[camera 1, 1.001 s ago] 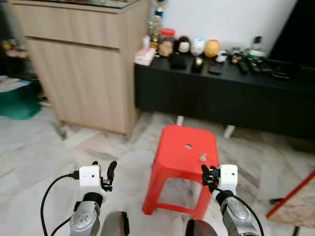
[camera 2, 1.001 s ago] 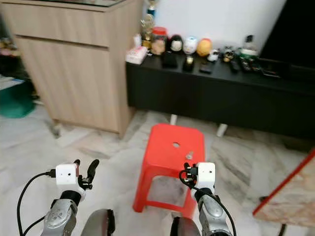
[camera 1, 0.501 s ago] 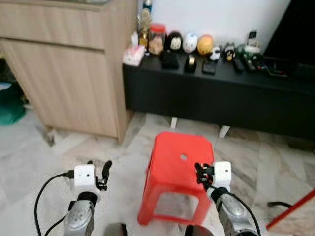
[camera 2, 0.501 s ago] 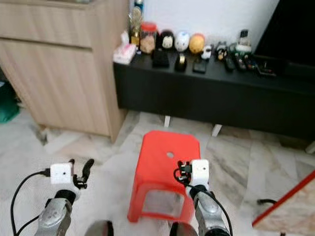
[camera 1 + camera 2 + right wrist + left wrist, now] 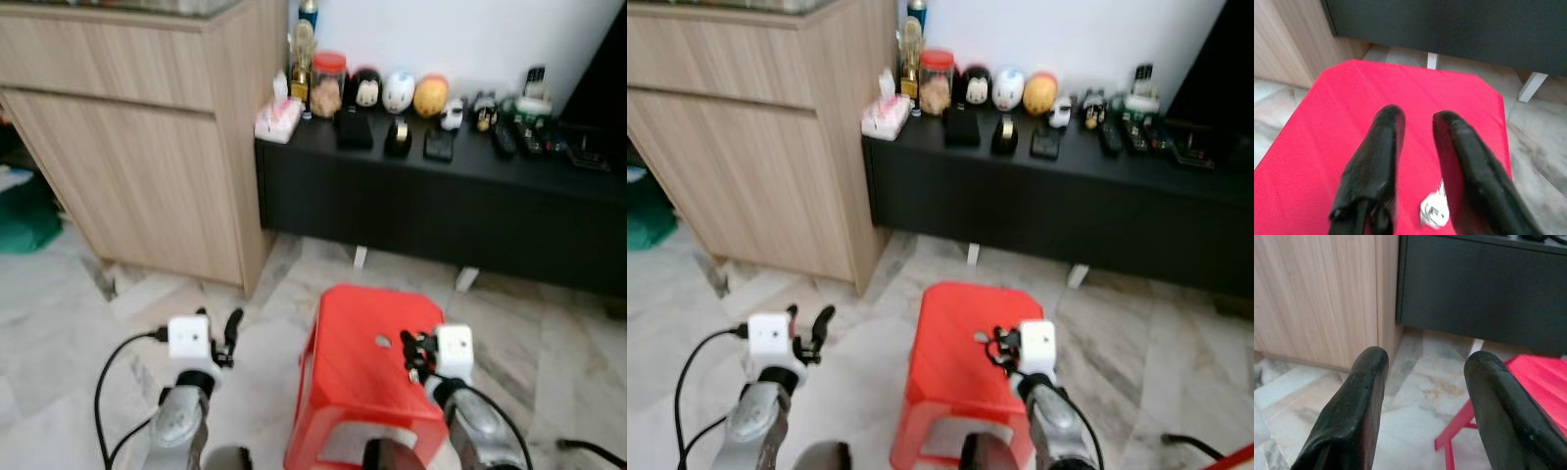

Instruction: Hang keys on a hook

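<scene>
Keys: a small silvery bunch (image 5: pixel 1434 211) lying flat on the red stool (image 5: pixel 367 367), toward the stool's right side, partly hidden behind the right pincer's finger in the right wrist view.
Stool: red plastic, a small hole in the middle of the seat, standing on the marble floor (image 5: pixel 59 323) in front of the low black cabinet (image 5: pixel 441 211).
Right pincer: (image 5: pixel 1418 117) held above the stool seat, fingers released with a narrow gap between them, nothing in it; the keys sit just below and near the finger on their side.
Left pincer: (image 5: pixel 1422 367) held off the stool's left side over the floor, fingers spread wide, grasping nothing; it points toward the wooden cupboard (image 5: pixel 147 147).
Hook: I cannot make one out among the wooden cupboard, the black cabinet and the row of jars and figures on top of it.
How the keys will handle: likely light, hard metal, thin and loose, so the pieces should flop and swing once lifted; smooth plastic under them means they may skid away from a closing finger.
Where to hold: probably best across the thickest part of the bunch, near the ring if there is one, leaving the ring free for the hook; the picture is too blurred to tell the ring from the blades.
Risk: pinching only one thin blade, which could slip out.
</scene>
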Controlling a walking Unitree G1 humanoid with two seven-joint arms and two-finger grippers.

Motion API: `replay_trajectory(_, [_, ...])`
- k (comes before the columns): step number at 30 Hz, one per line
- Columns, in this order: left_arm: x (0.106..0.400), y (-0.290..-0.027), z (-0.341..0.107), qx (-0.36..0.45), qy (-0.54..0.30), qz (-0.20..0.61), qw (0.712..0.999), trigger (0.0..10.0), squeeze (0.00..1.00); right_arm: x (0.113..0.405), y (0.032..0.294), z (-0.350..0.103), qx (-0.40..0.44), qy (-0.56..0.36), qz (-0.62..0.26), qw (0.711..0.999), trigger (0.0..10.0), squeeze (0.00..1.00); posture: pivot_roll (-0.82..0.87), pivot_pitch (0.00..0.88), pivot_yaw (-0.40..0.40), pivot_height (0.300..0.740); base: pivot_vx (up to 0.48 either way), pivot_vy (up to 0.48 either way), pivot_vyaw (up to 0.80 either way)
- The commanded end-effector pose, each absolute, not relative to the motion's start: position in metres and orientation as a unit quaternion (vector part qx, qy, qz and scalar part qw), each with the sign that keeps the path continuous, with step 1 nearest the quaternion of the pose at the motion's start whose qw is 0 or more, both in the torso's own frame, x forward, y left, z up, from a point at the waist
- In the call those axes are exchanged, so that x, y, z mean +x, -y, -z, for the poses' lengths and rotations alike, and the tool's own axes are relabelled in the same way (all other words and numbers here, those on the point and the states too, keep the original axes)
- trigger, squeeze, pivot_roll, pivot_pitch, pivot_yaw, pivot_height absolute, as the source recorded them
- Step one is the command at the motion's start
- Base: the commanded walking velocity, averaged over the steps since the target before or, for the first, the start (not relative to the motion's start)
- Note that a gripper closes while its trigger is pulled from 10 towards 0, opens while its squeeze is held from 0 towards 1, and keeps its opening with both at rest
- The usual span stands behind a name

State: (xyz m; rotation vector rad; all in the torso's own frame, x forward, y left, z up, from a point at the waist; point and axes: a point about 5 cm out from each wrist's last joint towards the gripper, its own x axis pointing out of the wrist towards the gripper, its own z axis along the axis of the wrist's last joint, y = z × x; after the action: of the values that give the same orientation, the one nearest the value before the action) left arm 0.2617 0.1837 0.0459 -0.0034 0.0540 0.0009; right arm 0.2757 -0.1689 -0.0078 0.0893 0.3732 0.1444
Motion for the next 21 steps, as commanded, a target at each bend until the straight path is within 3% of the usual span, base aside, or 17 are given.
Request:
replay_trajectory(1, [0.260,-0.185,-0.044,-0.002,-0.034,0.001,0.999,10.0,0.00,0.274,0.167,0.012,0.049,-0.208,-0.069,0.974,10.0,0.00,0.05,0.000,-0.095,0.607,0.000,0.000,0.00])
replay_trajectory(3, [0.259,-0.185,-0.043,-0.002,-0.036,0.002,0.999,10.0,0.00,0.274,0.167,0.013,0.060,-0.214,-0.068,0.973,10.0,0.00,0.05,0.000,-0.095,0.607,0.000,0.000,0.00])
replay_trajectory(4, [0.259,-0.185,-0.043,-0.003,-0.037,0.004,0.999,10.0,0.00,0.273,0.167,0.015,0.067,-0.221,-0.066,0.971,10.0,1.00,0.04,0.000,-0.094,0.607,0.000,0.000,0.00])
replay_trajectory(21, [0.261,-0.188,-0.047,0.005,-0.036,0.020,0.999,10.0,0.00,0.260,0.173,0.023,0.049,-0.246,-0.045,0.967,10.0,1.00,0.06,0.024,-0.104,0.607,0.000,0.000,0.00])
